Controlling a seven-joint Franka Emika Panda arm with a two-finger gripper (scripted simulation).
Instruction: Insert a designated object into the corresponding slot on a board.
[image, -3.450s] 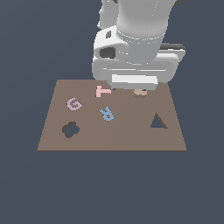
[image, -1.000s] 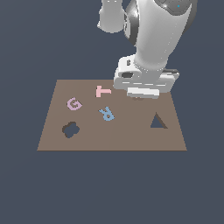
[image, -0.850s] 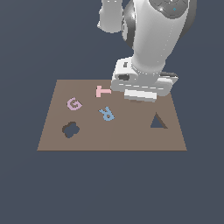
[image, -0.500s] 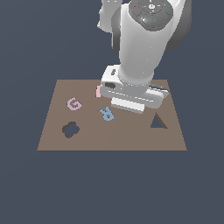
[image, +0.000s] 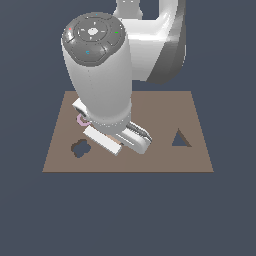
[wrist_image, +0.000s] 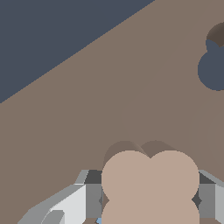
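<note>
The hand (wrist_image: 151, 199) is clamped on the designated object (wrist_image: 151, 186), a lobed peach-tan block held above the board (image: 165, 107), short of the slot (image: 79, 148) near the board's front edge at the exterior view's left. Likely fault: lobes rotated against the cutout, so the block would catch on the rim. Bare board lies between block and slot. The arm hides most letters; a pink letter (image: 80, 120) shows beside the slot.

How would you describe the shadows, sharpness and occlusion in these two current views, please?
Exterior view: flat, even lighting, sharp render, no glare; the arm hides much of the board, leaving the slot visible. Wrist view: crisp; the peach block casts no visible shadow on the board, and the slot is cropped at the frame edge.
</note>
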